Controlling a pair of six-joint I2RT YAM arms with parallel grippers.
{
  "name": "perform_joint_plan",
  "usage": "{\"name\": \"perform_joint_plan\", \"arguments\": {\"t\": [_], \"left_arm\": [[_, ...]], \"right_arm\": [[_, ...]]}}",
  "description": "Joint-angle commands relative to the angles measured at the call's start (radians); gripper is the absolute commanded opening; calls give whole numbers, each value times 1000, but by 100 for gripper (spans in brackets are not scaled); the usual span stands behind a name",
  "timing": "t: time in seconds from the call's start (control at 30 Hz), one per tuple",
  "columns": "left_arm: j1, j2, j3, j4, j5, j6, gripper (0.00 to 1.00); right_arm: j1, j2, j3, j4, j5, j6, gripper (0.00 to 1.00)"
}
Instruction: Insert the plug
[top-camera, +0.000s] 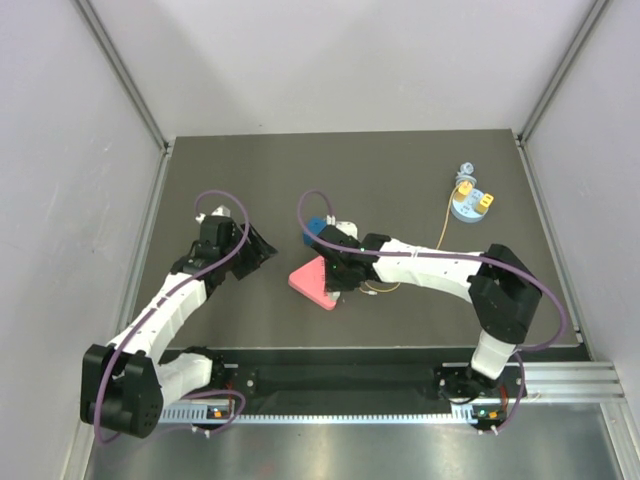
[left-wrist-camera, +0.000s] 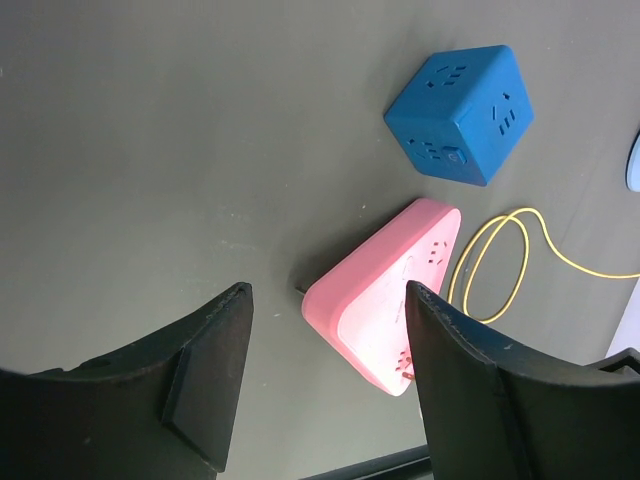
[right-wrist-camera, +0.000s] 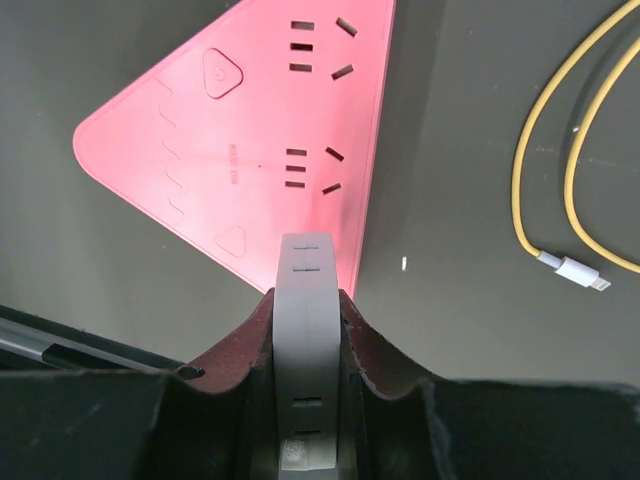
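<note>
The yellow plug (top-camera: 463, 187) sits on a round blue base (top-camera: 462, 213) at the far right, joined to a thin yellow cable (top-camera: 447, 218). The cable loops toward a pink triangular power strip (top-camera: 313, 280); its white tip (right-wrist-camera: 578, 272) lies on the mat. My right gripper (right-wrist-camera: 308, 292) is shut on a white flat block (right-wrist-camera: 307, 330) just above the near edge of the pink strip (right-wrist-camera: 270, 130). My left gripper (left-wrist-camera: 328, 292) is open and empty, hovering left of the pink strip (left-wrist-camera: 390, 310). In the top view the left gripper (top-camera: 262, 250) is apart from the right one (top-camera: 335, 285).
A blue cube socket (top-camera: 316, 230) stands just behind the pink strip, also in the left wrist view (left-wrist-camera: 460, 100). A second yellow block (top-camera: 484, 201) with no cable sits on the blue base. Cable loops (right-wrist-camera: 530, 170) lie right of the strip. Grey walls enclose the dark mat.
</note>
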Motion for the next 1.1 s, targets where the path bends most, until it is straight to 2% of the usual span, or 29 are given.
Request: {"name": "perform_joint_plan", "arguments": {"t": [0.0, 0.5, 0.73, 0.97, 1.07], "left_arm": [[1, 0, -12, 56, -2, 12, 67], [1, 7, -21, 67, 4, 11, 67], [1, 50, -53, 104, 81, -8, 66], [1, 83, -93, 164, 136, -18, 62], [1, 93, -113, 207, 187, -17, 57]], "right_arm": [[17, 7, 57, -19, 17, 6, 0], [19, 66, 126, -98, 15, -2, 0], [19, 81, 143, -115, 18, -5, 0], [20, 104, 169, -120, 21, -14, 0], [20, 118, 187, -123, 17, -19, 0]]}}
